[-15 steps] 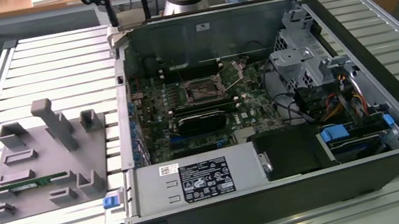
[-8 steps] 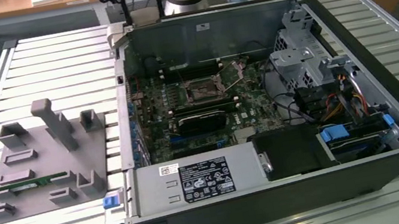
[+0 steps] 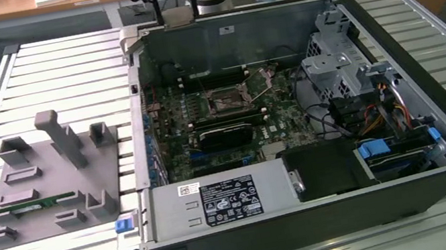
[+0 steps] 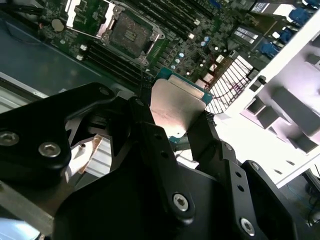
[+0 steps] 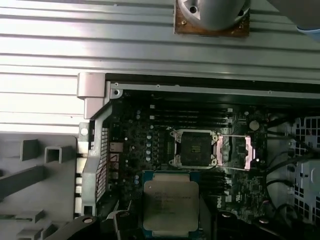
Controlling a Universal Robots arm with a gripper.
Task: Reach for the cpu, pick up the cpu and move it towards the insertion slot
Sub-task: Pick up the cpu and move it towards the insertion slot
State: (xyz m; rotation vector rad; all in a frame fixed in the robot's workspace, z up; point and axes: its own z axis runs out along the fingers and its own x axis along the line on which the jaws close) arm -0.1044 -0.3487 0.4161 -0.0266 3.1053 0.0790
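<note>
While the claw point(image 4: 182, 131) hung above the open computer case point(image 3: 445, 149), it was closed on the cpu point(image 4: 176, 107), and its two black fingers point(image 4: 205, 137) pressed the chip's opposite edges. In the second wrist view the silvery metal top of the chip showed between the fingers, with a thin blue-green rim around it. The first wrist view also showed the cpu point(image 5: 171, 206), carried flat and level, clear of the motherboard point(image 5: 135, 150) below it.

The reaching and the picking up seemed therefore to be done. What was left, in my judgement, was the last part of the travel. The insertion slot point(image 5: 193, 148) lay on the motherboard with its shiny frame around a dark centre, and its metal cover plate point(image 5: 239, 152) was folded open just beside it. The chip was near the slot, but it was not yet over it; a short strip of board with small components lay between them. In the exterior view the slot point(image 3: 226, 101) sat about in the middle of the case, and the grey parts holder point(image 3: 51, 181) rested on the slatted surface point(image 3: 58, 64) outside the case, well apart from the slot.
</note>
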